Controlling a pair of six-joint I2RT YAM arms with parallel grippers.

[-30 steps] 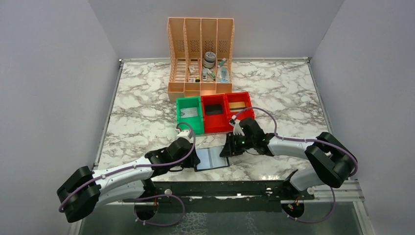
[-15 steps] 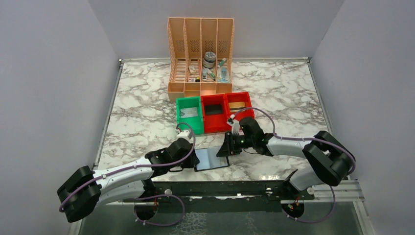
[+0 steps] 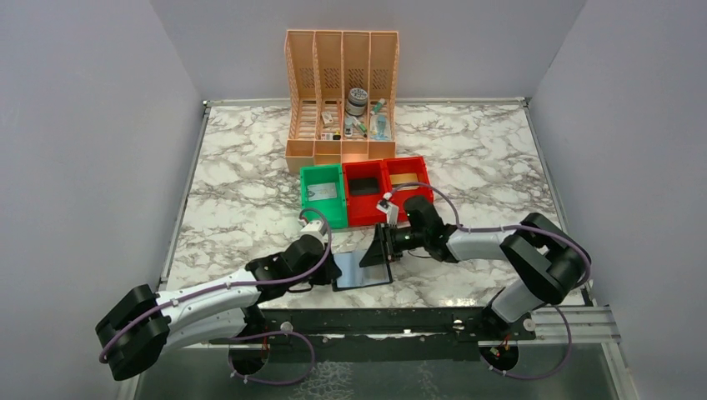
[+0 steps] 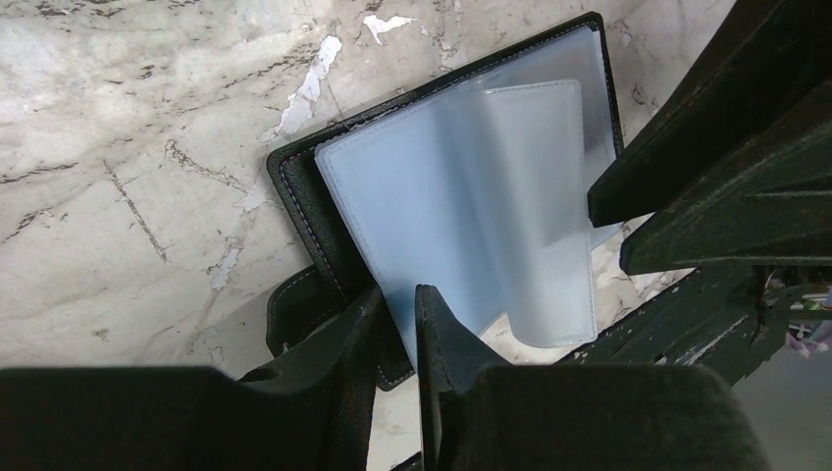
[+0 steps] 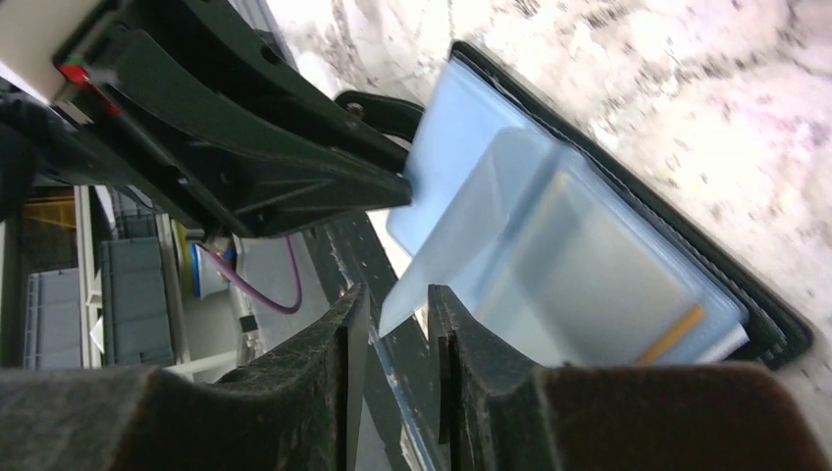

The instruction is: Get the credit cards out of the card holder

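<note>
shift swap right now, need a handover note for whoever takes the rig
Left tool: shut on the card holder at its edge.
Right tool: slightly open at a clear sleeve, held up off the holder.
Done: pale card in the green bin, dark card and tan card in the red bins.
Left: one more card seems to sit in a sleeve; pull it out.

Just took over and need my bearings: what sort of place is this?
Probably a staged robot test cell: plain grey walls box in a marble-patterned tabletop holding a peach slotted file organiser.
</note>
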